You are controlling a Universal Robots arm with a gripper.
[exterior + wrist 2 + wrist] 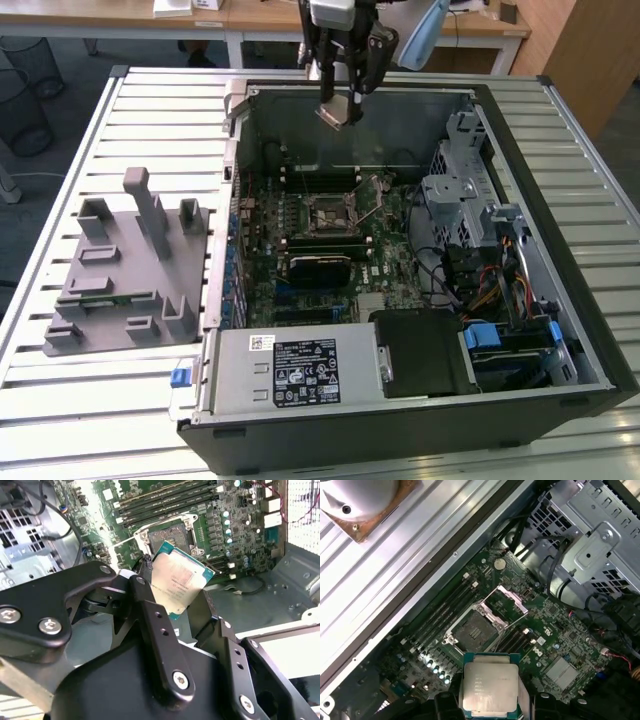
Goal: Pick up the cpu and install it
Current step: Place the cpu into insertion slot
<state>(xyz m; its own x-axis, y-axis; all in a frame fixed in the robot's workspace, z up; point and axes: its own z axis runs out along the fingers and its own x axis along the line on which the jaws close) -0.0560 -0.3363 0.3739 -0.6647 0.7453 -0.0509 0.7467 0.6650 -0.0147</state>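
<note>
The black links of my gripper (175, 592) sit nearest the lens in the second wrist view. Its fingers (145, 575) are drawn in narrow on opposite edges of the cpu (181, 580), metal top showing. The cpu hangs in the air, well above the motherboard (385, 250).

Going across from the exterior view's left, the grey fixture plate (120, 270) lies on the slatted table (60, 400). Next is the open computer case (400, 420). The socket (330, 212) lies below my gripper and toward the camera, its frame (509, 602) flipped open. Last comes the drive cage (470, 190).

In the first wrist view the cpu's edges look turned against the socket's, not square with them. The memory slots (320, 178) flank the socket closely, and the case walls leave me little room.
</note>
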